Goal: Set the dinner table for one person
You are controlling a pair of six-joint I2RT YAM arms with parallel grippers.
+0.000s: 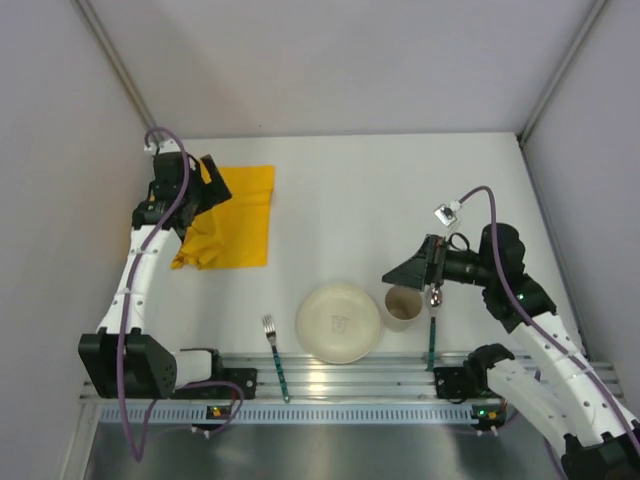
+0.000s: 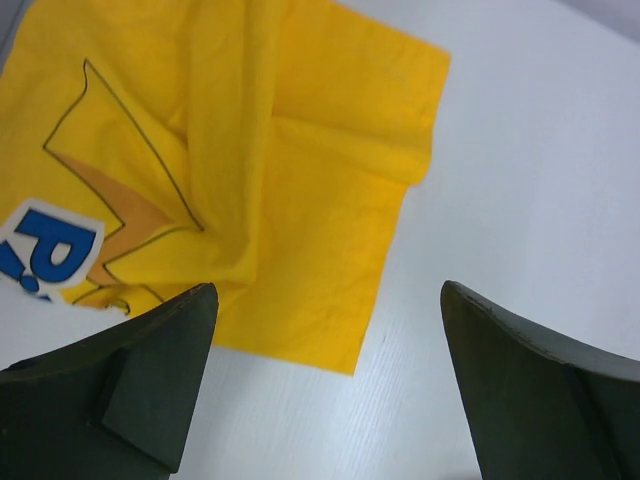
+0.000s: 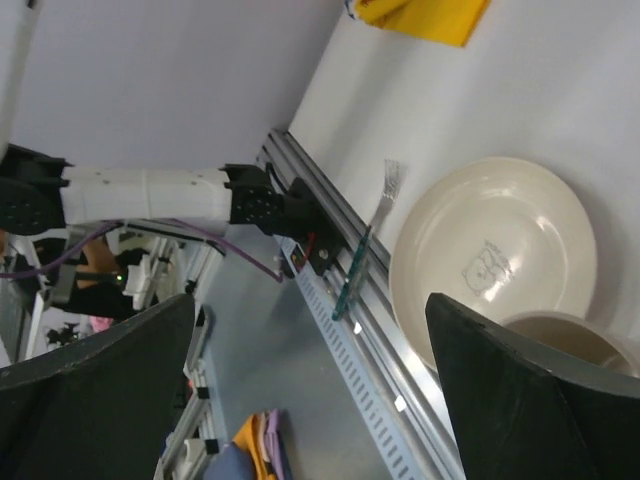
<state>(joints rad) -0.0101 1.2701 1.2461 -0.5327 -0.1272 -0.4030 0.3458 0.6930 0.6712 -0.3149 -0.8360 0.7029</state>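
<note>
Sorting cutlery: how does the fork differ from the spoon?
The green-handled metal fork lies left of the cream round plate, slanted; the green-handled metal spoon lies right of the beige cup, nearly straight. Fork ends in tines, spoon in a rounded bowl. Both handles reach the aluminium rail.

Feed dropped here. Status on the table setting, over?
Left gripper jaws open over rumpled placemat. Right gripper jaws open, empty, by cup. Plate, fork, spoon on dinner table near rail. Nothing between placemat and plate.

Bright, even overhead light, soft shadows, wrist views' near foreground slightly blurred
</note>
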